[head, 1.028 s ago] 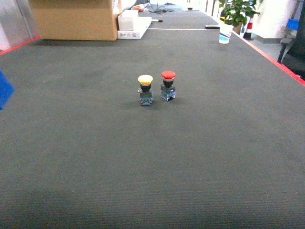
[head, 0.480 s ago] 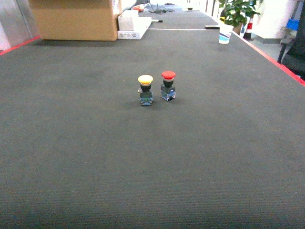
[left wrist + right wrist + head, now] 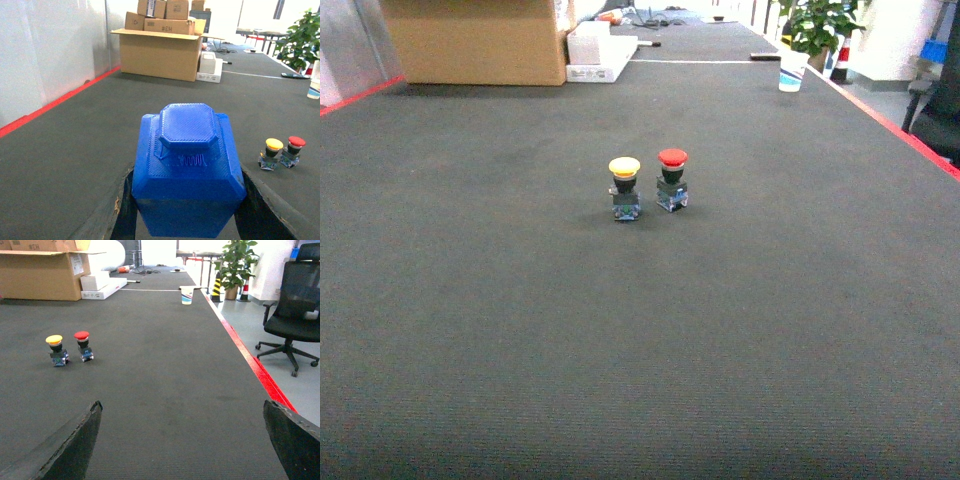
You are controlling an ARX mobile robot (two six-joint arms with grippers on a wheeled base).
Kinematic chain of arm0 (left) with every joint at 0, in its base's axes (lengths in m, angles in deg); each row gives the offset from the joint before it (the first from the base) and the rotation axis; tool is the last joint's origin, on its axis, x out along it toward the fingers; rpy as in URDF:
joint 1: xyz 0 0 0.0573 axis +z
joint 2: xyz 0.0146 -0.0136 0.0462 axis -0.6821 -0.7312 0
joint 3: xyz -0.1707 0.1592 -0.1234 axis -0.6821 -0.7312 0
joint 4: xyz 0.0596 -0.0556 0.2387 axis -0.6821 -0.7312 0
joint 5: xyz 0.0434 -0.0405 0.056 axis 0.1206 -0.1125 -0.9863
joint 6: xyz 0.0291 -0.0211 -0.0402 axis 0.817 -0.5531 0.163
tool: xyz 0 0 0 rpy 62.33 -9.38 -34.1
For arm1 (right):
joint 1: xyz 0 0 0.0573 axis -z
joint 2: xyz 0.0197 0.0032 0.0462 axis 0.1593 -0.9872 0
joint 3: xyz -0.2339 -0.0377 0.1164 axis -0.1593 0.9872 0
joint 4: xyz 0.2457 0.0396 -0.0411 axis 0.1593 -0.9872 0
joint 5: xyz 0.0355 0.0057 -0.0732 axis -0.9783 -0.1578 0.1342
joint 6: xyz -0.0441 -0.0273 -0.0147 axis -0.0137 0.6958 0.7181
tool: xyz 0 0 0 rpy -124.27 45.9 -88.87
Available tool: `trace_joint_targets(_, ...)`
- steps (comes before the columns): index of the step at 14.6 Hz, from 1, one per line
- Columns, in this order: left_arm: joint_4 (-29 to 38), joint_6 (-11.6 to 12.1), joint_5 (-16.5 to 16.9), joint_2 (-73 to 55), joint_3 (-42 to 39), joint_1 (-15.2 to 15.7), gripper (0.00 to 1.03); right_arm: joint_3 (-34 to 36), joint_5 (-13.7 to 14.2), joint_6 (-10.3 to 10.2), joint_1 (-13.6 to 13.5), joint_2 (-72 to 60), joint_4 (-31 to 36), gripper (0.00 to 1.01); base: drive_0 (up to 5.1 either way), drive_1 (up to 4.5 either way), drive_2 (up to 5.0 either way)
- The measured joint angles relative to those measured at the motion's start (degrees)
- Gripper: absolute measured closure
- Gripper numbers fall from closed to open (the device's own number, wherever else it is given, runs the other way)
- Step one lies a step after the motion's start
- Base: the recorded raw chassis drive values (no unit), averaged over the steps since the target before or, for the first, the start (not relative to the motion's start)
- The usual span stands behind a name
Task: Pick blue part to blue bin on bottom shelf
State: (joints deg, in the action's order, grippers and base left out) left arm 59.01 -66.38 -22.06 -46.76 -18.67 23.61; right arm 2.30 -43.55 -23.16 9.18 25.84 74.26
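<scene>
Two small push-button switches stand side by side near the middle of a wide dark textured mat [image 3: 640,340]: the yellow-capped push-button switch [image 3: 625,188] on the left, the red-capped push-button switch [image 3: 671,180] just beside it on the right and slightly further back. Far behind them, at the back left, sits a large brown cardboard box [image 3: 480,40], with a flat white box [image 3: 602,58] just to its right. At the back right, a white paper cup [image 3: 792,70] stands near the mat's edge, with a green potted plant [image 3: 817,25] behind it. Beyond the mat's right edge stands a black office chair [image 3: 292,305].

In the left wrist view, a blue faceted plastic part [image 3: 187,170] sits between the left gripper [image 3: 187,210] fingers, ahead of the camera, left of both switches.
</scene>
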Motion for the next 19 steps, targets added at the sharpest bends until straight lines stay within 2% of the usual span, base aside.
trace_joint_targets(17, 0.0, 0.0, 0.0, 0.0, 0.0, 0.0, 0.58, 0.0, 0.0, 0.0, 0.0, 0.0, 0.0, 0.03, 0.0, 0.0, 0.0)
trace_joint_targets(19, -0.17, 0.0, 0.0, -0.2, -0.02, 0.0, 0.58, 0.0, 0.0, 0.0, 0.0, 0.0, -0.04, 0.03, 0.0, -3.51, 3.6)
